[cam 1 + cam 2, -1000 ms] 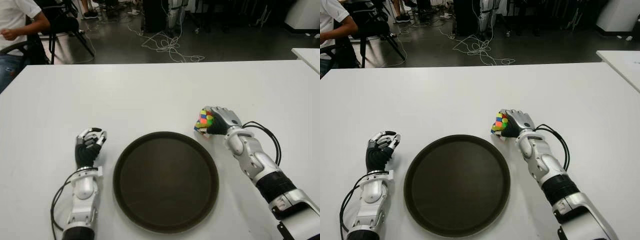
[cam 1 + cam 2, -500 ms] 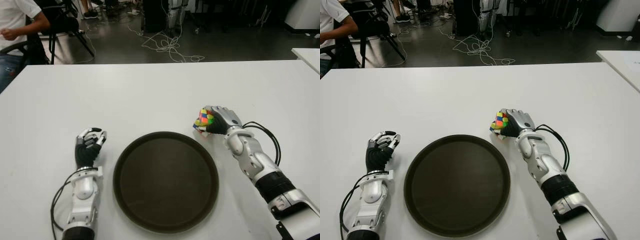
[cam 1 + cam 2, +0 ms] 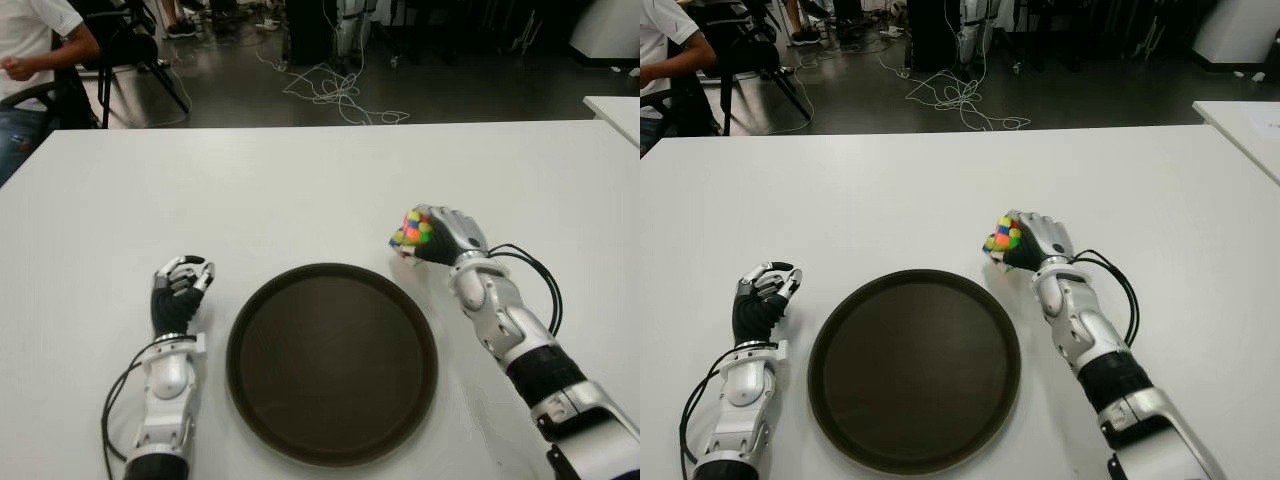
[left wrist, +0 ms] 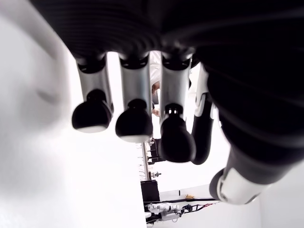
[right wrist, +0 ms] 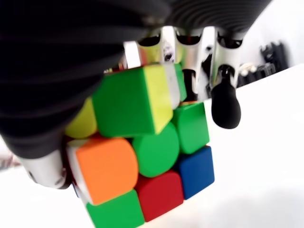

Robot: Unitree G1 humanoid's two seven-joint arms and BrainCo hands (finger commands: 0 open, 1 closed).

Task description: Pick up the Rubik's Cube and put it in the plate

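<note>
My right hand (image 3: 432, 238) is shut on the multicoloured Rubik's Cube (image 3: 411, 231), holding it a little above the white table (image 3: 300, 190), just beyond the far right rim of the round dark plate (image 3: 331, 360). In the right wrist view the cube (image 5: 142, 161) fills the palm, with the fingers (image 5: 223, 102) wrapped over it. My left hand (image 3: 178, 289) shows to the left of the plate, its fingers (image 4: 134, 124) curled and holding nothing.
A person in a white shirt (image 3: 35, 40) sits on a chair at the far left, beyond the table. Cables (image 3: 335, 95) lie on the dark floor behind. Another white table corner (image 3: 615, 110) shows at the right edge.
My right hand has lifted the cube slightly off the table and tilted it. The left hand has not moved.
</note>
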